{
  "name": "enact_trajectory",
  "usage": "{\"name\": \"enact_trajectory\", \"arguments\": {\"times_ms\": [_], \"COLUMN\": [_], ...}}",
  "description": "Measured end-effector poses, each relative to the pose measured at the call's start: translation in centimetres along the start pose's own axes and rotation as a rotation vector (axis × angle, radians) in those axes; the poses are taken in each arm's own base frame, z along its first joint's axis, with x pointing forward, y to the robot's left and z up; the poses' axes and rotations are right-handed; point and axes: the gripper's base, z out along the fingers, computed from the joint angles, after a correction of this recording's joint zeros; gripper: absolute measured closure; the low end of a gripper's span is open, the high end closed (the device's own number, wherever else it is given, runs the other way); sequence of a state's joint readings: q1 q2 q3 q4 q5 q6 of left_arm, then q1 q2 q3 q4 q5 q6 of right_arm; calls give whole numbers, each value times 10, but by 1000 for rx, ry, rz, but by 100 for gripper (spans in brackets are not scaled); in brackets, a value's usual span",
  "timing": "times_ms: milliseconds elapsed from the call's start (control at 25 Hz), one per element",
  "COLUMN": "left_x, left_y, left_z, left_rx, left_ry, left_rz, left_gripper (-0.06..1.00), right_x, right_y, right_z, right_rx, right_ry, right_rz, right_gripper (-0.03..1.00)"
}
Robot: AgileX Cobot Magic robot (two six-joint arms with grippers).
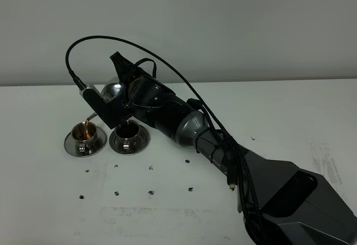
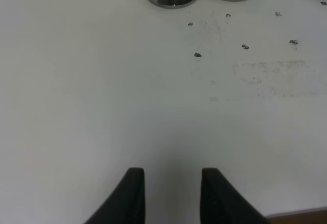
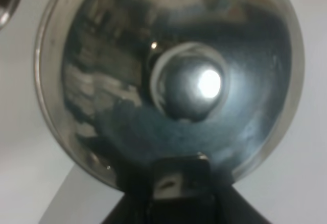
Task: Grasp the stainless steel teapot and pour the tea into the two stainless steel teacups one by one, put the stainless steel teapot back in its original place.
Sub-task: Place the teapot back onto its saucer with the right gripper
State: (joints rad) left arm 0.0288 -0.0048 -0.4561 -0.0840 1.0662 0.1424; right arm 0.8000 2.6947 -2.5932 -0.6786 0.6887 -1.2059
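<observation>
Right gripper (image 1: 114, 108) is clamped on the stainless steel teapot (image 1: 113, 90), which is tipped well over above the left teacup (image 1: 85, 132). A thin amber stream (image 1: 85, 124) falls into the cup. Tight quarters here: the right teacup (image 1: 128, 131) sits just beside it under the arm, their saucers (image 1: 70, 144) almost touching. Up close, the pot's domed lid (image 3: 102, 81) and round knob (image 3: 190, 81) gleam mirror-bright. Left gripper (image 2: 172, 193) hangs with fingers parted and nothing between them, high over bare white table (image 2: 102, 106), well apart from the cups. Small dark specks (image 2: 197, 54) dot the surface, and a plain pale wall (image 1: 223, 22) stands behind.
</observation>
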Motion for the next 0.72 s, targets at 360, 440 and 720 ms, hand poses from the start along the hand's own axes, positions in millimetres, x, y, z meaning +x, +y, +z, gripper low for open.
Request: {"name": "enact_trajectory", "arguments": {"times_ms": [360, 440, 720], "left_x": [0, 0, 0], "left_y": [0, 0, 0], "left_z": [0, 0, 0], "left_rx": [0, 0, 0], "left_ry": [0, 0, 0], "left_rz": [0, 0, 0], "left_gripper": [66, 66, 66], "right_x": [0, -1, 0], "right_y": [-1, -1, -2], "right_z": [0, -1, -1], "right_rx": [10, 13, 22], "right_ry": [11, 10, 12], "right_rz": [-19, -20, -28], "right_gripper": [79, 79, 79]}}
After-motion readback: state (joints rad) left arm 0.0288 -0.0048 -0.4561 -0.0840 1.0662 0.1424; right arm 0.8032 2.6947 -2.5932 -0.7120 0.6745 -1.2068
